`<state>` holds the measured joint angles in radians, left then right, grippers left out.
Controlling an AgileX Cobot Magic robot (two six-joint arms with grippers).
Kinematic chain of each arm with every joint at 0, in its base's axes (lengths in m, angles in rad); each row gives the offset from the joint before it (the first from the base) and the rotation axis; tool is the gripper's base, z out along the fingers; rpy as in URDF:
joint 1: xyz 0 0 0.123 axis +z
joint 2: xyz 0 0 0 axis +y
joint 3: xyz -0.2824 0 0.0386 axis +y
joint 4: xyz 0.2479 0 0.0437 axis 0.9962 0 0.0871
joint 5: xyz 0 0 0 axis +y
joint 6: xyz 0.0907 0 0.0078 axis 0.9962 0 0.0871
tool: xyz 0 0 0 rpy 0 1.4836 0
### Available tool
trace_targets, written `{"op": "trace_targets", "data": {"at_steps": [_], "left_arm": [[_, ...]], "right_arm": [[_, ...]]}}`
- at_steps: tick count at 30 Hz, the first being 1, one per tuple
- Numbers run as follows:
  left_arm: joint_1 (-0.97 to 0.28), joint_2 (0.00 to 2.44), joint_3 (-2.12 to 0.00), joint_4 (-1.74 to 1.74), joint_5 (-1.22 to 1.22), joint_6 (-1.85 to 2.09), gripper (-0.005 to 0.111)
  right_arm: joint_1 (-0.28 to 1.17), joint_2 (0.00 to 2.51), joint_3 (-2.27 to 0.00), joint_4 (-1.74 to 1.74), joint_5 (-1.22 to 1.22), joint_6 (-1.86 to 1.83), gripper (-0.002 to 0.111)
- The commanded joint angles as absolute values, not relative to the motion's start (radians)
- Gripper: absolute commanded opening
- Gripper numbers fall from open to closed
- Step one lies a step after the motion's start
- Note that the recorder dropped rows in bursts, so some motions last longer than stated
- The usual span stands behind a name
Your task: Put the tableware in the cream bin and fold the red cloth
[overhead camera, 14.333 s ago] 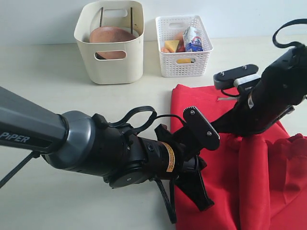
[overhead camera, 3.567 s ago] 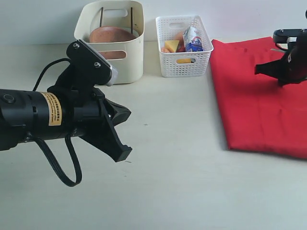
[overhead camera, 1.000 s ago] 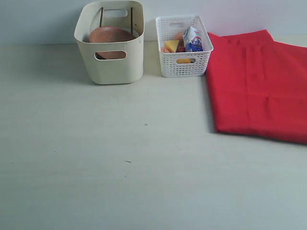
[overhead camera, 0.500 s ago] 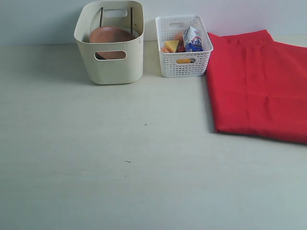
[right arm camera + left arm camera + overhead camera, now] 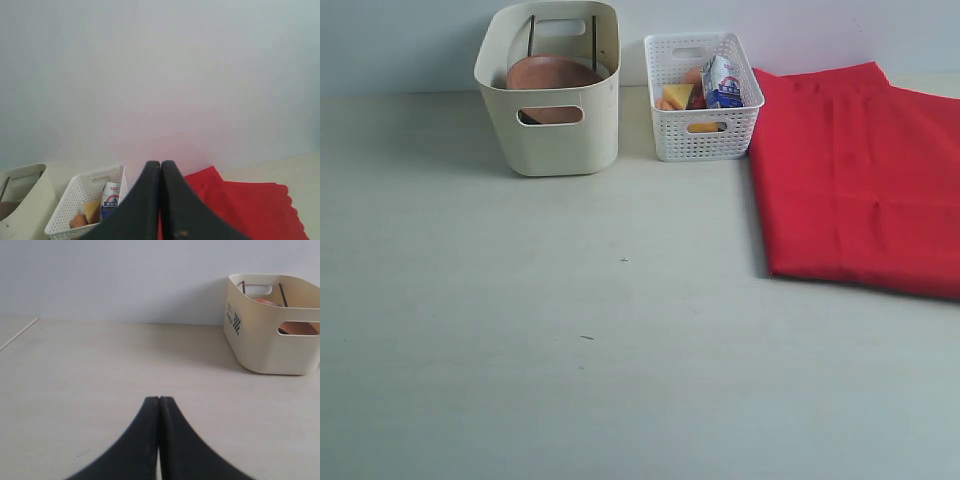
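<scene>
Two pairs of dark fingers sit nearest, one in each wrist view. The left fingers [image 5: 145, 440] are pressed tip to tip with nothing between them, well above the pale bench [image 5: 570, 350]. The right fingers [image 5: 147, 200] are likewise pressed flat together and grip nothing.

Farther out, on the right side of the bench, the red cloth [image 5: 850, 180] lies flat but unevenly folded, a corner jutting out at its back edge, with faint crease lines across it. It runs out of the exterior view on the right. The right wrist view shows one scalloped edge on it. Its far left corner sits just beside the white lattice basket [image 5: 705, 140]; I cannot tell whether they touch.

At the back of the bench, near the wall, the basket and the cream bin [image 5: 555, 145] stand side by side with a small gap, the bin on the left. The basket holds a small blue-white carton [image 5: 722, 82], standing upright, and a yellow cheese piece [image 5: 678, 95] among other food.

Inside the cream bin the round brown wooden plate [image 5: 552, 75] rests tilted and shows through the oval handle cut-out. The pair of dark chopsticks [image 5: 531, 38] stands upright behind it, against the far wall of the bin, the two sticks well apart.
</scene>
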<state>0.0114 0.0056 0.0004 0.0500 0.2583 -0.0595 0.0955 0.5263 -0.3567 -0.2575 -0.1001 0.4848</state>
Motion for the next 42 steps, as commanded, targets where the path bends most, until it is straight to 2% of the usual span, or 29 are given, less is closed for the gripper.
{"op": "trace_targets", "data": {"at_steps": [1,5,8,12,17,24,42], "left_arm": [[0.014,0.000,0.000,0.041,0.260,-0.058,0.001],[0.014,0.000,0.000,0.041,0.260,-0.058,0.001],[0.014,0.000,0.000,0.041,0.260,-0.058,0.001],[0.014,0.000,0.000,0.041,0.260,-0.058,0.001],[0.014,0.000,0.000,0.041,0.260,-0.058,0.001],[0.014,0.000,0.000,0.041,0.260,-0.058,0.001],[0.014,0.000,0.000,0.043,0.260,-0.058,0.001]], "right_arm": [[0.097,0.523,-0.353,-0.261,-0.104,0.482,0.000],[0.097,0.523,-0.353,-0.261,-0.104,0.482,0.000],[0.097,0.513,-0.328,-0.109,-0.128,0.501,0.000],[0.097,0.444,-0.184,-0.077,-0.166,0.328,0.000],[0.097,0.287,0.000,0.128,-0.188,0.195,0.000],[0.097,0.110,0.000,0.160,-0.040,0.030,0.000],[0.097,0.000,0.000,0.093,0.184,0.000,0.000]]}}
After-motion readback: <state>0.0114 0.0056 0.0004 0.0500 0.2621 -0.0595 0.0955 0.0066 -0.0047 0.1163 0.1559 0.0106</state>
